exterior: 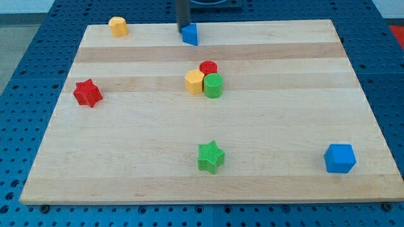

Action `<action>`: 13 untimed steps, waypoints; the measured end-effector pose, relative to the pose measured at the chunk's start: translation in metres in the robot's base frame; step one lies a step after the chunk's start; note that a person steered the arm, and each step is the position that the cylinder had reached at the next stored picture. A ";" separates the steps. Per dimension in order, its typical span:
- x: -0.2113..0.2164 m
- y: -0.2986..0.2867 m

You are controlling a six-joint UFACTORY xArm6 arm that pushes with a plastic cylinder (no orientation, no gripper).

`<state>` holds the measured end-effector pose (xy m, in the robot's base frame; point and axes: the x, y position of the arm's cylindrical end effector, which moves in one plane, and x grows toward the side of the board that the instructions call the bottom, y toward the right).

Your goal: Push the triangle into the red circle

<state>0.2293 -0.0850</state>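
A blue triangle block (190, 34) lies near the view's top edge of the wooden board, a little left of centre. My tip (182, 28) stands just to its upper left, touching or nearly touching it. The red circle block (209, 67) lies below it near the board's middle, packed against a yellow hexagon block (194, 81) and a green circle block (213, 86).
A yellow block (118, 26) sits at the view's top left. A red star (87, 93) lies at the left, a green star (211, 156) at the bottom centre and a blue cube (339, 157) at the bottom right. The board (284, 126) rests on a blue perforated table.
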 end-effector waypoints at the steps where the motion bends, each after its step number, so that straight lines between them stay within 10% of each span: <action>1: 0.028 -0.014; 4: -0.038 -0.020; 7: 0.043 0.016; 11: -0.037 0.057; 13: 0.021 0.037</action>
<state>0.2499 -0.0479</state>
